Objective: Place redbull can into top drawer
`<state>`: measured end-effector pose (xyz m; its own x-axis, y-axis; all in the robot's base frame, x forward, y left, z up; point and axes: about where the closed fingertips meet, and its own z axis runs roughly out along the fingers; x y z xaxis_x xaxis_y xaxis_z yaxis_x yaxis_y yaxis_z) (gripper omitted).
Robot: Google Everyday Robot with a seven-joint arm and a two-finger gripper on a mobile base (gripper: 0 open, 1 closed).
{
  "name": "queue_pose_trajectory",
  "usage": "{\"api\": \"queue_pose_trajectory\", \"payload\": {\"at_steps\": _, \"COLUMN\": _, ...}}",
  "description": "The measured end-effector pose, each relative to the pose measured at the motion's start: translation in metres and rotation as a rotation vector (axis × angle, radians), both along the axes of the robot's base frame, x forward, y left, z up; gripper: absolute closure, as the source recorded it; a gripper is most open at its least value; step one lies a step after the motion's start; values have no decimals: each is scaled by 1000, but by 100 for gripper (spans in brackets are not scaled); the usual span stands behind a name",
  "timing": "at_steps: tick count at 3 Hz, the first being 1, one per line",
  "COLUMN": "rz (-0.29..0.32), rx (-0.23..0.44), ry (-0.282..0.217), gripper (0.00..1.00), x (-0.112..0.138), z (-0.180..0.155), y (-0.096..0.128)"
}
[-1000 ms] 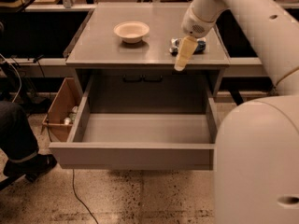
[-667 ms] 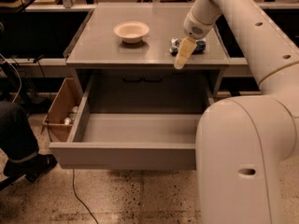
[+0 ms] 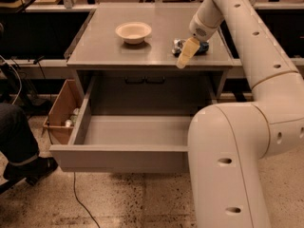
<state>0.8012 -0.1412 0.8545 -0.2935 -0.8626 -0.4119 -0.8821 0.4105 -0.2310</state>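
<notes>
The redbull can point(image 3: 179, 45) lies on its side on the grey cabinet top point(image 3: 104, 46) near the right edge, blue and silver, partly hidden behind my gripper. My gripper point(image 3: 185, 54) hangs just in front of the can, its cream fingers point(image 3: 188, 51) pointing down and left over the front edge of the top. The top drawer point(image 3: 123, 153) stands pulled out wide below, its grey box empty inside.
A cream round bowl point(image 3: 133, 32) sits on the cabinet top left of the can. My arm's large body point(image 3: 228, 165) covers the drawer's right side. A cardboard box point(image 3: 61, 109) stands on the floor at the left. A person's leg point(image 3: 16, 141) is at the far left.
My arm's lower body has swung left and now covers more of the drawer's right part. The gripper and can stay in about the same place.
</notes>
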Motion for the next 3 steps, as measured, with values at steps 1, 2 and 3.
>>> {"api": "queue_pose_trajectory", "payload": {"at_steps": 1, "rz": -19, "rx": 10, "ry": 24, "gripper": 25, "x": 3, "z": -10, "y": 2}}
{"api": "queue_pose_trajectory", "payload": {"at_steps": 2, "rz": -29, "rx": 6, "ry": 40, "gripper": 48, "x": 0, "z": -9, "y": -1}}
{"api": "queue_pose_trajectory", "payload": {"at_steps": 3, "rz": 16, "rx": 35, "ry": 73, "gripper": 79, "x": -28, "z": 13, "y": -4}}
